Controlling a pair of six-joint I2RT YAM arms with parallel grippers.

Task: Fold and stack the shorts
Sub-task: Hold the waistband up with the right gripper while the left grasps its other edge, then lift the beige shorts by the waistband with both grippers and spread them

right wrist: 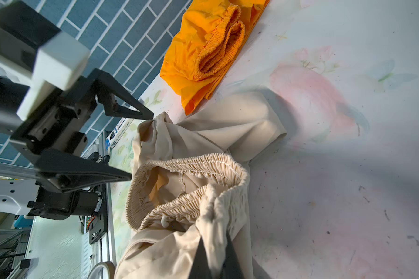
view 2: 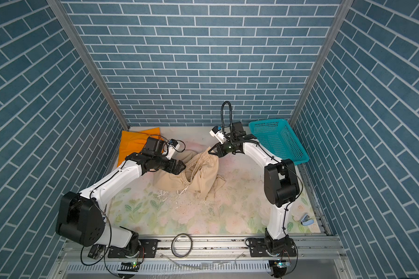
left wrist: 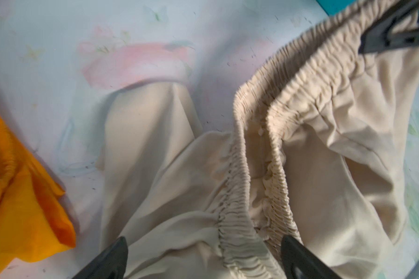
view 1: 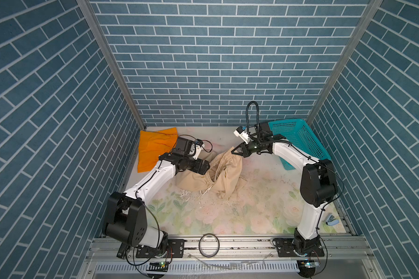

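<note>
The right tool (view 1: 233,151) is pressed together on the gathered waistband (view 1: 224,159) of the beige shorts (view 1: 218,180). It holds that edge lifted off the bench (view 1: 264,193), a little right of centre in both top views. The right wrist view shows what the top views cannot: its two dark fingers (right wrist: 200,265) are closed with a fold of the elastic pinched between them.

The left tool (view 1: 205,167) is spread wide at the left edge of the same shorts. From above, its own body hides the jaws. The left wrist view shows the waistband running down between the two parted fingers (left wrist: 114,261). The right wrist view shows the tips at the cloth's edge with nothing clamped. Whether they touch the cloth I cannot tell.

The rest of the beige shorts lies crumpled on the bench at mid-frame, with a white drawstring (view 1: 207,190) trailing toward the bottom of the frame. The orange shorts (view 1: 153,147) lie in the upper-left corner of the bench, apart from the beige pair. Only the right wrist view shows their waistband doubled over. A teal basket (view 1: 298,137) stands in the upper-right corner behind the right arm, seen whole only from above.

Count: two tools, two pairs of shorts, one basket.
</note>
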